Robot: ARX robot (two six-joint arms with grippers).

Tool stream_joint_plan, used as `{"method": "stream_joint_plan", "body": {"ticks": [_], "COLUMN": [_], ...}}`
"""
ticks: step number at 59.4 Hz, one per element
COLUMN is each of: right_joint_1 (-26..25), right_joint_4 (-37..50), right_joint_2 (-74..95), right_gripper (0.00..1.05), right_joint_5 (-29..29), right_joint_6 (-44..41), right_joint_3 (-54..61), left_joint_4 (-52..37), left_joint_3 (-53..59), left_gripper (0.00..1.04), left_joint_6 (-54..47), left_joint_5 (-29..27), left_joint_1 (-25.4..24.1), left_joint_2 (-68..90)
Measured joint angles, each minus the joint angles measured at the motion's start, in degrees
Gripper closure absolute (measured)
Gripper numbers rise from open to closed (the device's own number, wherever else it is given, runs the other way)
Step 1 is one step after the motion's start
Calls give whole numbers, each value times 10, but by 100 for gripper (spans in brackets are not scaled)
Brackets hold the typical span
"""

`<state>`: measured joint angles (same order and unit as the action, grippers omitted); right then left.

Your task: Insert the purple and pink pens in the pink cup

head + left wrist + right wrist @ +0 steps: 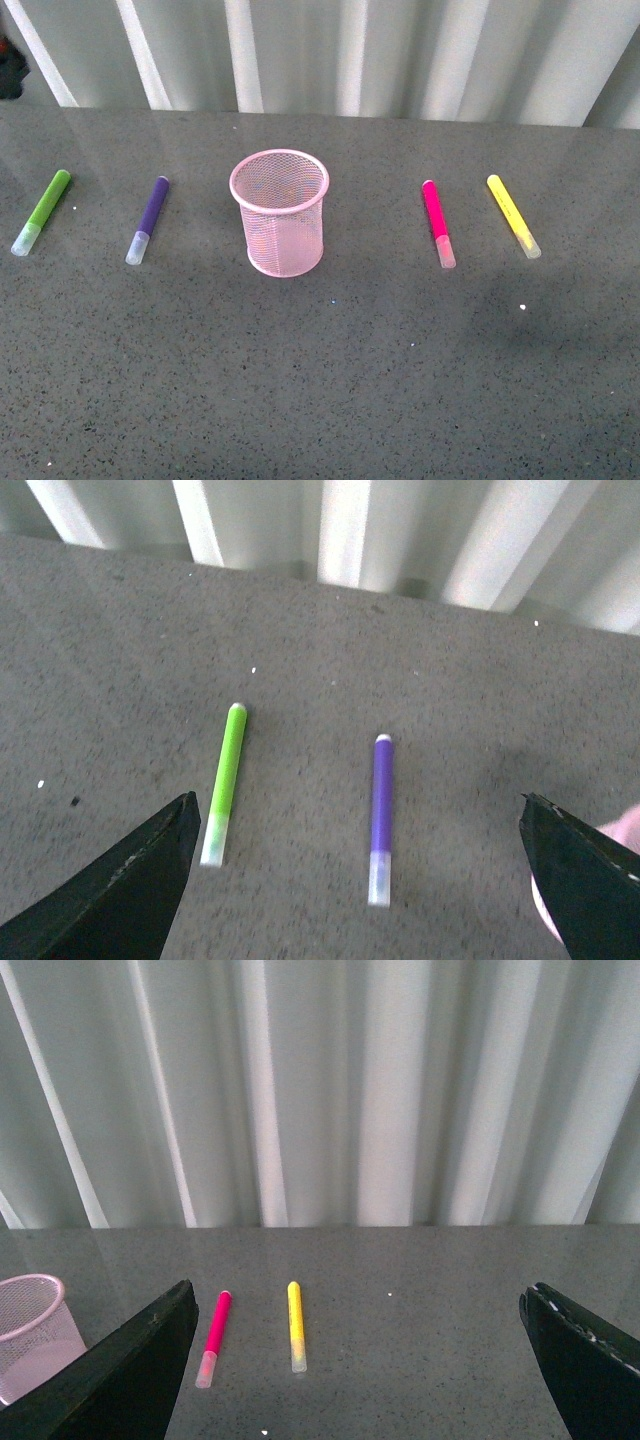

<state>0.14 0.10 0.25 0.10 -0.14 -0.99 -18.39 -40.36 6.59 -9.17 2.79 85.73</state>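
Note:
The pink mesh cup [281,212] stands upright in the middle of the grey table. The purple pen [148,218] lies to its left and the pink pen [437,222] to its right, both flat with clear caps toward me. Only a bit of my left arm shows in the front view, at the top left edge. My left gripper [360,880] is open and empty above the table, with the purple pen [381,815] lying between its fingers' line of sight. My right gripper [360,1360] is open and empty, held higher; the pink pen [215,1336] and the cup's edge [35,1332] show past one finger.
A lime-green marker [42,210] lies at the far left, also in the left wrist view [225,780]. A yellow marker [512,215] lies at the far right, also in the right wrist view [295,1325]. A pleated white curtain [330,50] backs the table.

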Motion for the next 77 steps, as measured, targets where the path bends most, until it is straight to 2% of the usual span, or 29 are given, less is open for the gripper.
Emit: {"method": "stream_joint_plan", "body": {"ticks": [6,10,20,54,77], "right_joint_1": [0,0,0,0,0], "right_joint_4": [0,0,0,0,0], "right_joint_2": [0,0,0,0,0], "right_gripper": [7,7,7,7,7], "right_joint_5": [0,0,0,0,0], "right_joint_6": [0,0,0,0,0], "right_joint_3": [0,0,0,0,0], "left_joint_4": [44,83,137,212,240], "left_joint_3": [-94,-148,-222,-331,-393], "left_gripper": [7,7,7,7,7], "left_joint_6": [-8,-27,-53,-96,-80], "left_joint_5": [12,52,66,57,62], "left_joint_1": [12,21,38,39,27], "left_joint_2": [75,123,219,360,438]}}
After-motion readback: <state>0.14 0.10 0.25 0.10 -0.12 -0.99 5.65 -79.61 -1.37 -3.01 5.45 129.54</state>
